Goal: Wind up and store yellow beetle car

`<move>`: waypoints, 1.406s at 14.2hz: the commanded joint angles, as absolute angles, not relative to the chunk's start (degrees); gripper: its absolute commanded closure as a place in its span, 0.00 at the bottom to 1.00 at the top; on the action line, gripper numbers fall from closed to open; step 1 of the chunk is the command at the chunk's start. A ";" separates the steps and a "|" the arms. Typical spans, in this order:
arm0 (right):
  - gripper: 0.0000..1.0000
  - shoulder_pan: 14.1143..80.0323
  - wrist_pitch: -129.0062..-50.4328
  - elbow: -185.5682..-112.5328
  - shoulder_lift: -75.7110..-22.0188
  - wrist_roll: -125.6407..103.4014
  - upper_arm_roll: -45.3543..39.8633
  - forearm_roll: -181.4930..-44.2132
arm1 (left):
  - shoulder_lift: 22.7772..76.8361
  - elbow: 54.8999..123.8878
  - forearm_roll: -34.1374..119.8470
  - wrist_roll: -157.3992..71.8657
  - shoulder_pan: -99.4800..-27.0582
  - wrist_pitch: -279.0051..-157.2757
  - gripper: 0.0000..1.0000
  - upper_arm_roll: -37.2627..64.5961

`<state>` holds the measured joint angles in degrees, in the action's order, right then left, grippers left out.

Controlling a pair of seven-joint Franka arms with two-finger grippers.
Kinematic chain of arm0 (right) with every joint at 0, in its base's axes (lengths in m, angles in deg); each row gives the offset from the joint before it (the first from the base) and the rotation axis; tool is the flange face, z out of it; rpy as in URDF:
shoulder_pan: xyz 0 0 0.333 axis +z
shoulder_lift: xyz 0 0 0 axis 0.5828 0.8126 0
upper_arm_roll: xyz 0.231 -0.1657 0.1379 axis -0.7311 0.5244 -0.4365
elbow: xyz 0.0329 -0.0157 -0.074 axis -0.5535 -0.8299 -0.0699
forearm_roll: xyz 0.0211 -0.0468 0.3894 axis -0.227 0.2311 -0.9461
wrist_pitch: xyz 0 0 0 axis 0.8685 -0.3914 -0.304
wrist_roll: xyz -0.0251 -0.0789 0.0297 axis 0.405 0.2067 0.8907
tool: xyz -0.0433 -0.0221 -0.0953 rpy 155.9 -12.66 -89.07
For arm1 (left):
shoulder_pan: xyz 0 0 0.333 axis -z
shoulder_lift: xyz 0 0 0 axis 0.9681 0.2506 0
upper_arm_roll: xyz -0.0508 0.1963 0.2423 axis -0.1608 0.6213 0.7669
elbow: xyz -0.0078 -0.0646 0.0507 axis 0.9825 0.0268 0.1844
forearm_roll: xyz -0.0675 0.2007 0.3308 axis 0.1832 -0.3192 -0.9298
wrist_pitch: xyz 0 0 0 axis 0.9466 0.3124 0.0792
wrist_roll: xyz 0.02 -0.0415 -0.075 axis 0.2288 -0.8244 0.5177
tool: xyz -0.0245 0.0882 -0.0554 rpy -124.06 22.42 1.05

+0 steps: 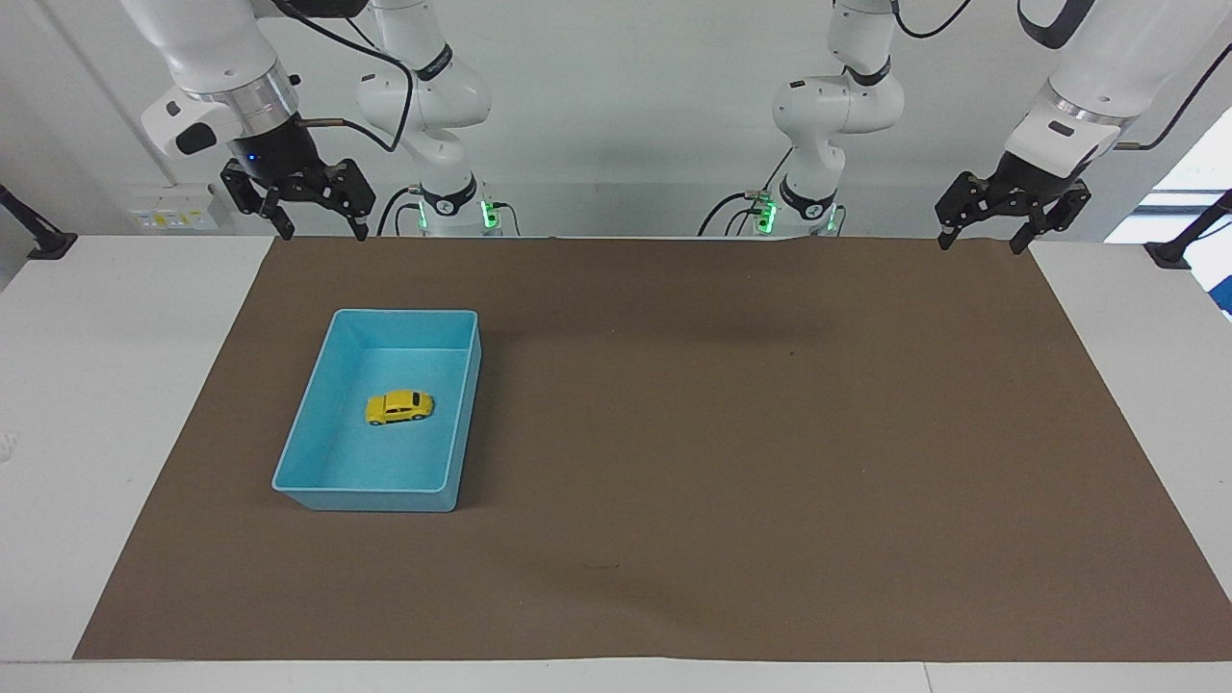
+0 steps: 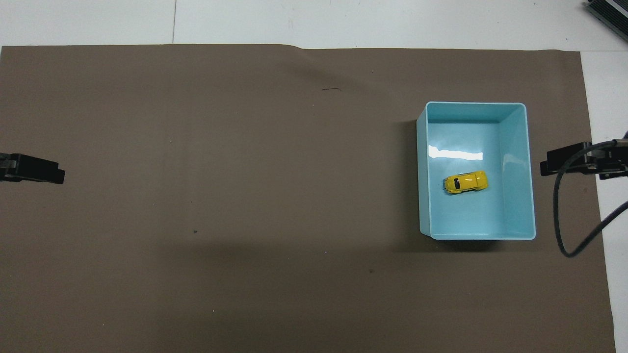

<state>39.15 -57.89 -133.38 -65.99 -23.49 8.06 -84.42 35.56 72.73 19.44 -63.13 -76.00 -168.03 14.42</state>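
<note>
Two spread grippers, left gripper (image 1: 984,237) and right gripper (image 1: 320,223) raised over opposite mat (image 1: 731,433) side edges, yellow beetle car (image 1: 398,407) in bin (image 1: 464,404)

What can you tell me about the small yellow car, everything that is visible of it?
The yellow beetle car is a tiny toy with a rounded, glossy body, dark windows and black wheels. It stands upright on its wheels on the floor of the blue bin, about mid-floor, its length across the bin's shorter width. It touches none of the walls, and no gripper touches it. Finer detail is too small to tell.
</note>
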 commanded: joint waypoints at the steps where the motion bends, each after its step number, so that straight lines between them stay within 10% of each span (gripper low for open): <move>1: 0.00 38.99 -57.55 -133.45 -66.67 -24.04 8.06 -85.60 | 34.65 73.36 20.09 -63.75 -76.89 -168.35 0.00 13.97; 20: 0.00 38.99 -57.55 -133.45 -66.67 -24.04 8.06 -85.60 | 34.56 73.62 20.09 -63.66 -77.33 -168.26 0.00 11.77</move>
